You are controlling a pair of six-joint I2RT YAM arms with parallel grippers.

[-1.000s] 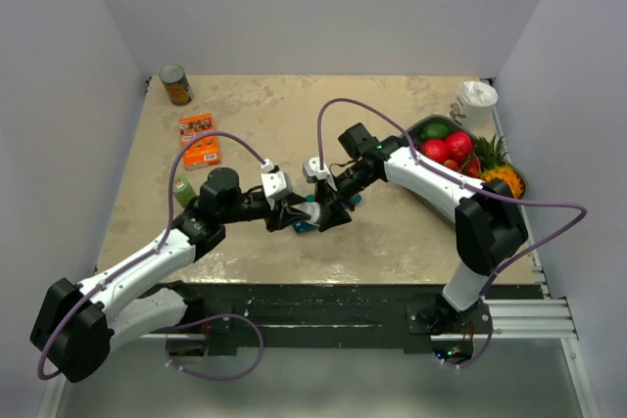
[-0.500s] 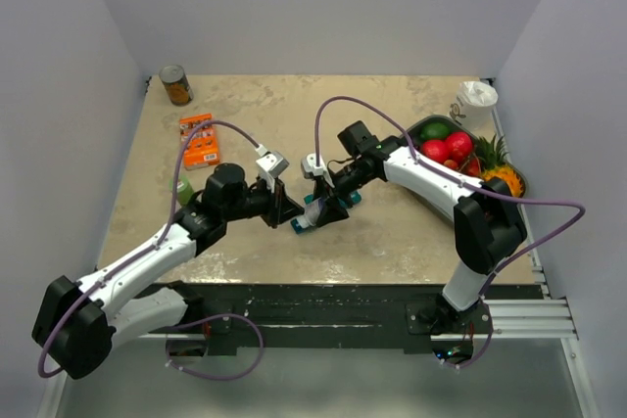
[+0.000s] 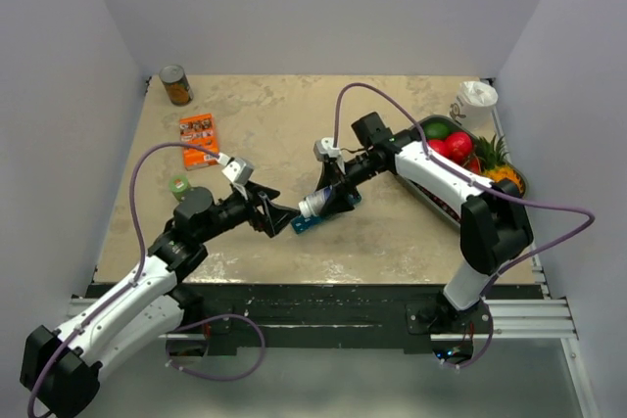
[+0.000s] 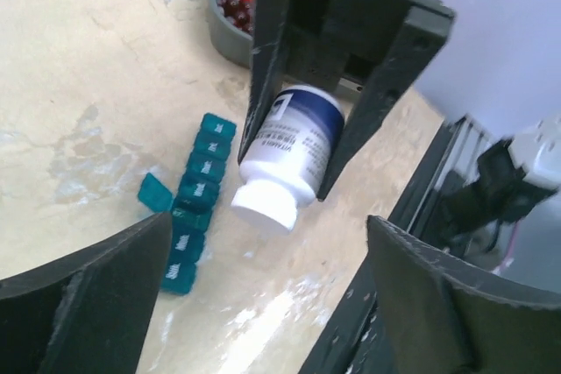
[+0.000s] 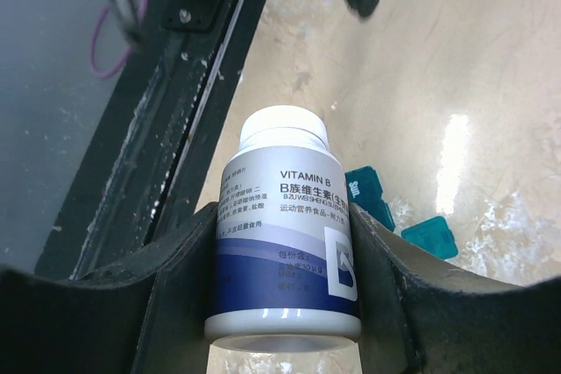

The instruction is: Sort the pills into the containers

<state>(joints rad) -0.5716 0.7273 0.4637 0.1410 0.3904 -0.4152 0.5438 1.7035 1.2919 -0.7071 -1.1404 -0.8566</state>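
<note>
My right gripper point(image 3: 331, 198) is shut on a white-capped, blue-and-white vitamin bottle point(image 3: 315, 205), held tilted with the cap pointing toward the left arm. In the right wrist view the bottle point(image 5: 287, 243) sits between both fingers point(image 5: 175, 278). The containers point(image 4: 198, 199), a teal strip, lie on the table just beside and under the bottle, with one lid point(image 4: 156, 192) flipped open. The strip point(image 5: 369, 200) also shows past the bottle in the right wrist view. My left gripper point(image 3: 275, 212) stands open a little short of the cap, holding nothing. No pills show.
A grey fruit tray point(image 3: 415, 128) and a white cup point(image 3: 477, 100) stand at the right. An orange box point(image 3: 199, 139), a can point(image 3: 176, 85) and a green tape roll point(image 3: 179, 184) are on the left. The black front rail point(image 5: 188, 102) runs close below the bottle.
My left gripper shut at the bottle's cap, then let go, opened wide and drew back to the left. The right gripper rose slightly with the bottle.
</note>
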